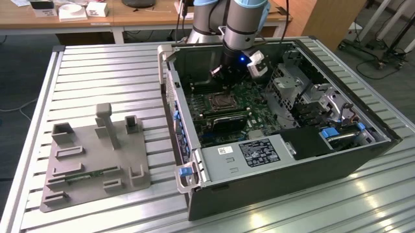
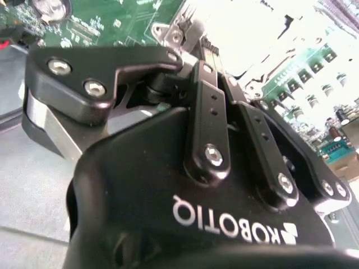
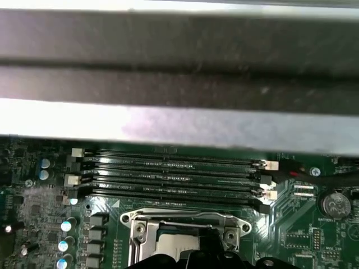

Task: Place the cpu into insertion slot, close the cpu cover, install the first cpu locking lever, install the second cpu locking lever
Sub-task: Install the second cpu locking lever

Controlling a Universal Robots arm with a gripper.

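- The cpu: a small flat square with a dull silver-grey top. In the first wrist view it sits inside the socket on the green motherboard, beside the row of black memory slots.
- Cpu cover: a thin silvery metal frame that borders the chip. Whether it lies fully flat cannot be told.
- Gripper: black, on the grey-and-blue arm. It reaches into the open computer case at the upper centre of the exterior view. It hangs just above the socket, and its dark tip overlaps the chip's near edge in the first wrist view. Its fingers are together.
- Writing: white lettering runs across the gripper body in the second wrist view. A white tag and a black printed label lie on the grey box at the case's front.
- Grey fixture plate: on the slatted metal table, at the exterior view's left, well apart from the case.
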